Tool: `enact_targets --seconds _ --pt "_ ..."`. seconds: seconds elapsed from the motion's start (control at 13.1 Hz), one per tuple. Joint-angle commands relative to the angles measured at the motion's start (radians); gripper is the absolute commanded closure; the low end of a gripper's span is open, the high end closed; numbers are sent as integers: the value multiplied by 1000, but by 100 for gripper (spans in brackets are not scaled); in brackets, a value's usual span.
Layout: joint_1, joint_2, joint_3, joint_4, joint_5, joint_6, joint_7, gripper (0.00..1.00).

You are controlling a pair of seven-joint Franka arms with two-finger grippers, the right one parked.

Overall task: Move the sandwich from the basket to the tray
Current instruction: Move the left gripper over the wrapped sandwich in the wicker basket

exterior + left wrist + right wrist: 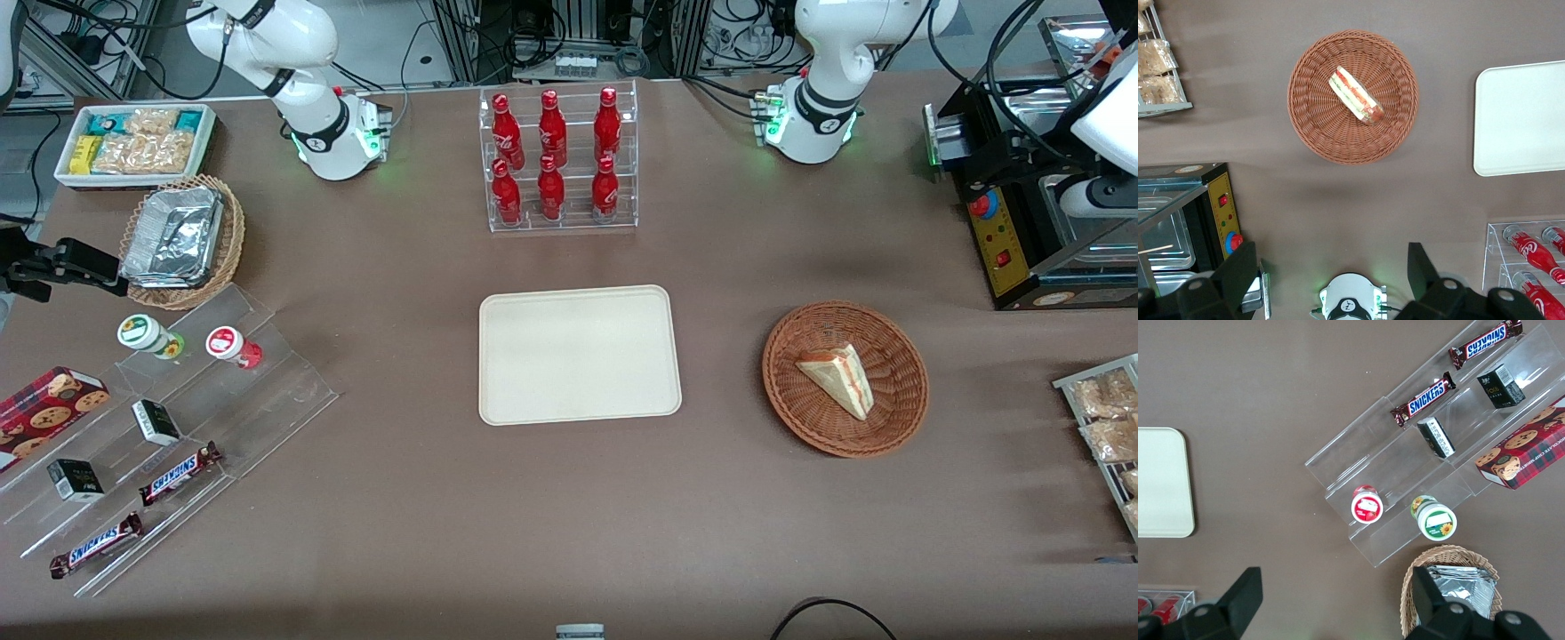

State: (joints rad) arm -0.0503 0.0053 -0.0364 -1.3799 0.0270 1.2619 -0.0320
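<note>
The sandwich (837, 378) (1355, 95), a pale bread wedge with red and green filling, lies in the round reddish-brown wicker basket (907, 391) (1305, 113). The cream tray (578, 356) (1525, 120) lies flat beside the basket, toward the middle of the table, with nothing on it. My gripper (1330, 270) hangs high above the table near its own arm's base (1351, 303), farther from the front camera than the basket. Its fingers are spread wide, open, with only the table and base seen between them.
A clear rack of red bottles (558, 160) stands farther from the front camera than the tray. A black machine with a red button (1022, 222) and a wire shelf of snack bags (1107, 418) flank the basket toward the working arm's end.
</note>
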Motion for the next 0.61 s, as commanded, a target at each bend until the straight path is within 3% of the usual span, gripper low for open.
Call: enact_targets --seconds 0.0,0.23,0.53 --pt "-13 -2 15 4 4 5 12 0" --pt "-9 41 13 -14 4 55 4 0" --pt "-9 36 13 -302 5 340 -98 0"
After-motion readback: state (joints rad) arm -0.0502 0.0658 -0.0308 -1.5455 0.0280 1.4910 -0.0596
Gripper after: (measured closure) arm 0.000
